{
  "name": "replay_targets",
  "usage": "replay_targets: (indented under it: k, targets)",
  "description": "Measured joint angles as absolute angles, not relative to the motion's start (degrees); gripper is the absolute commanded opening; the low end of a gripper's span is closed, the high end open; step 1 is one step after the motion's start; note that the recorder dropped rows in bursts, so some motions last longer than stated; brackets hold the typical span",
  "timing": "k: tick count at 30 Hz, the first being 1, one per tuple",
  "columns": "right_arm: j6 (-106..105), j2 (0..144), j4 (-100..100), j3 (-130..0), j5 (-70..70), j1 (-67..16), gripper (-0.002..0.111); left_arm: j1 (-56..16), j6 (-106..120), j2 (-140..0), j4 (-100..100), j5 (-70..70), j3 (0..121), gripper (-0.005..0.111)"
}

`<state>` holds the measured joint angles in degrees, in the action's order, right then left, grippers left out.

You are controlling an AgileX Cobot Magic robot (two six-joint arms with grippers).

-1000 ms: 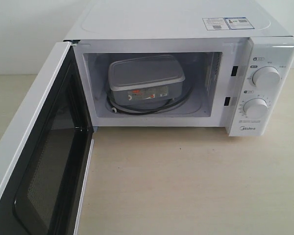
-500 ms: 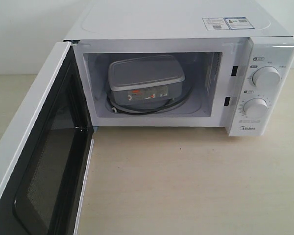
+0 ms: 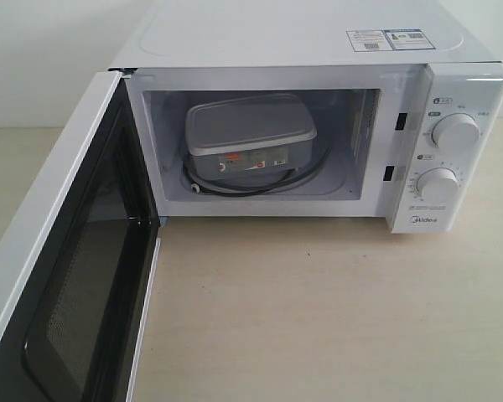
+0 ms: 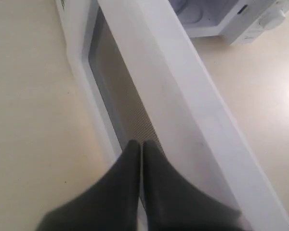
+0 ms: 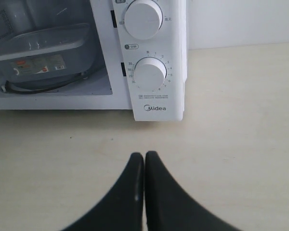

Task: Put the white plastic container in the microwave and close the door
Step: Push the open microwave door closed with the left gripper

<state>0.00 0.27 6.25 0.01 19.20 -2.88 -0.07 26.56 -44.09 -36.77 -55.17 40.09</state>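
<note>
The white plastic container [image 3: 250, 141] sits inside the white Midea microwave [image 3: 302, 42] on its turntable, lid on, red-marked label facing out; it also shows in the right wrist view [image 5: 41, 54]. The door [image 3: 67, 251] stands wide open to the left, black inner face showing. My left gripper [image 4: 140, 143] is shut and empty, hovering right over the door's outer window side [image 4: 149, 82]. Shut and empty as well, my right gripper [image 5: 144, 155] hangs over the table in front of the microwave's dial panel [image 5: 149, 72]. Neither gripper appears in the exterior view.
Two round dials [image 3: 454, 131] sit on the right panel. The beige table [image 3: 335, 318] stretches in front of the microwave. A white wall stands behind it.
</note>
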Motion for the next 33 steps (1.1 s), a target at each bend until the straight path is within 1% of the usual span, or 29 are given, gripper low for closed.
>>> replay_targets:
  k: [13,18,22,28,33]
  targets:
    - [0.0,0.27,6.25,0.01,19.2,-2.88,0.0,-0.61,52.96,-61.1,-63.6,-54.35,40.16,0.004]
    - [0.0,0.27,6.25,0.01,19.2,-2.88,0.0,-6.45,56.17,-67.1,-65.74,-51.59,42.66,0.004]
    - [0.0,0.27,6.25,0.01,19.2,-2.88,0.0,-12.8,56.96,-73.22,-65.71,-44.91,46.78,0.004]
    - [0.0,0.27,6.25,0.01,19.2,-2.88,0.0,-17.36,57.1,-80.42,-65.74,-42.92,53.0,0.004]
    - [0.0,0.27,6.25,0.01,19.2,-2.88,0.0,-18.73,57.1,-83.87,-65.96,-39.77,55.63,0.004]
